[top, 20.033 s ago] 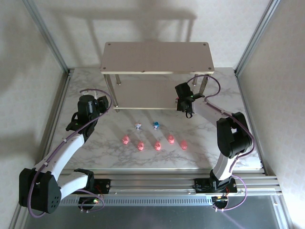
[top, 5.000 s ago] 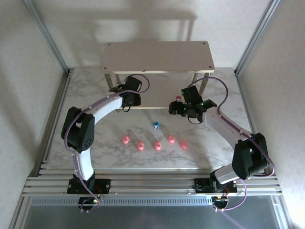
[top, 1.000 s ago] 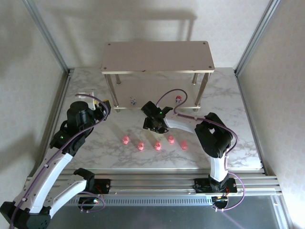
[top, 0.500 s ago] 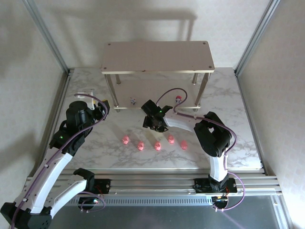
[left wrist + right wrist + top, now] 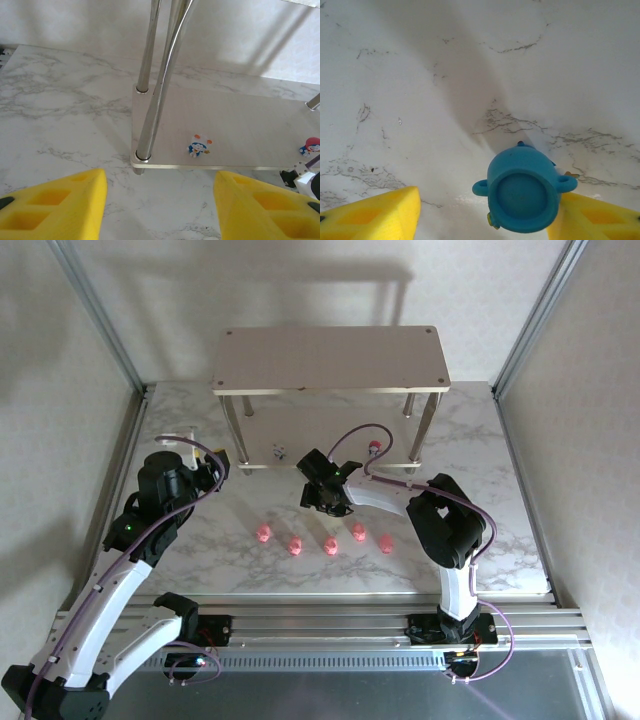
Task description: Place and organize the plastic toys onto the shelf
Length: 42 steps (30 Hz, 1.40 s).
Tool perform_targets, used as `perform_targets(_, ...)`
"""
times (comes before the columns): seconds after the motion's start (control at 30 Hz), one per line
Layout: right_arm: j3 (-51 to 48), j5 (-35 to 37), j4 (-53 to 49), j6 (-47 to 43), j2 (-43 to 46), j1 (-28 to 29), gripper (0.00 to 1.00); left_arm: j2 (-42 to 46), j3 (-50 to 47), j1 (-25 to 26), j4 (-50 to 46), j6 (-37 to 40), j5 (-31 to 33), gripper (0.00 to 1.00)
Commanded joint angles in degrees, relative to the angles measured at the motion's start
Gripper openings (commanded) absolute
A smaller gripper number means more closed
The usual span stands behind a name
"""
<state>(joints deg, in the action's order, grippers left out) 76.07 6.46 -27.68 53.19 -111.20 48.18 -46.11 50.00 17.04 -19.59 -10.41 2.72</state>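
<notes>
Checked for markings: no legible text, label, brand or number was found on the shelf (image 5: 330, 358), the toys (image 5: 328, 545) before it, or the table (image 5: 520, 540).

- The left arm (image 5: 110, 580) runs from its base at the near edge back to an elbow at the near left corner. From there it reaches forward along the left side.
- The left gripper (image 5: 213, 468) points forward and to the right, clear of the bench (image 5: 520, 540). In the wrist view its yellow fingers (image 5: 60, 200) stand wide apart with nothing between them.
- The right arm (image 5: 450, 530) rises from its base to a raised elbow. Its forearm stretches left toward the middle.
- The right gripper (image 5: 325, 502) points down, close to the bench. Its yellow fingers (image 5: 375, 212) are parted, not pressed together.
</notes>
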Motion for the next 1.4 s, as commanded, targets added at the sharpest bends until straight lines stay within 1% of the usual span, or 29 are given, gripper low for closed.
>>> perform_targets(0.0,1.02,1.49,-1.76,-1.27,-0.12,-0.46,0.67,0.93,-0.26,-0.68,-0.7,1.01,-0.85,0.58)
perform_targets(0.13,1.05,0.16,-3.34,-3.04,0.84,-0.37,0.69,0.97,-0.25,-0.69,-0.86,1.01,-0.86,0.58)
perform_targets(0.23,0.79,0.46,-5.84,-4.13,2.21,-0.07,0.71,1.11,-0.4,-0.69,-0.8,1.01,-0.96,0.58)
perform_targets(0.37,1.98,3.95,-10.53,-5.58,2.46,0.63,0.72,1.11,-0.82,-0.78,-0.36,0.84,-1.06,0.58)
perform_targets(0.5,5.23,8.44,-14.1,-7.12,-0.15,1.11,0.72,0.93,-1.04,-0.78,0.42,0.66,-1.42,0.58)
perform_targets(0.6,7.16,8.86,-14.79,-8.41,-2.14,1.18,0.72,0.93,-0.96,-0.89,0.33,0.75,-1.49,0.58)
perform_targets(0.93,10.95,8.92,-16.96,-10.41,-5.25,1.3,0.7,1.64,-1.56,-1.23,-0.1,1.1,-0.79,0.58)
perform_targets(1.37,11.53,9.36,-15.94,-11.29,-5.72,1.3,0.62,1.55,-1.57,-1.86,-0.1,1.78,-0.96,0.58)
